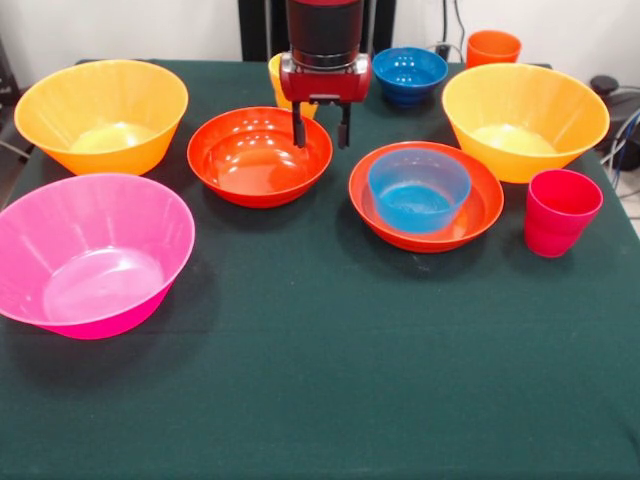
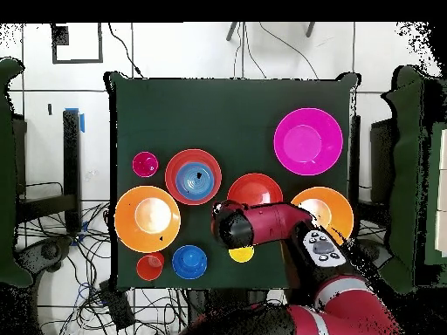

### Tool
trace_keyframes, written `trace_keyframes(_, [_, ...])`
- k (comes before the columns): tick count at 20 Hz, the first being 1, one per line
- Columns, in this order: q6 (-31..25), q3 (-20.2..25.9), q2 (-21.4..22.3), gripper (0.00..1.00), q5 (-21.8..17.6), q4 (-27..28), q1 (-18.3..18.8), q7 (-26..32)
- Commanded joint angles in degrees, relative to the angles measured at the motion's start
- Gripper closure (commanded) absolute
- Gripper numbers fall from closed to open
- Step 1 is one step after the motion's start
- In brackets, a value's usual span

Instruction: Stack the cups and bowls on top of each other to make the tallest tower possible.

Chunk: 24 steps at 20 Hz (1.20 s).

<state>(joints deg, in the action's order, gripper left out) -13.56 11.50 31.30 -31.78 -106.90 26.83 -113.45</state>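
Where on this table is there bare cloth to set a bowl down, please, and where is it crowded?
The widest free patch is the near strip of the table, in front of the pink bowl and the red cup. The far half is crowded: two orange-yellow bowls, the empty red-orange bowl beneath the open gripper, and the blue bowl in its red-orange bowl.
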Motion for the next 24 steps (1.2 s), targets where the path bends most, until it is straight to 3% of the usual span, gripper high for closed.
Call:
trace_keyframes(1, [-3.21,4.04,-2.69,0.0,-4.44,4.36,-0.43,4.95])
trace_keyframes(24, [-4.05,2.68,-3.66,0.0,-5.77,5.95,-0.77,4.69])
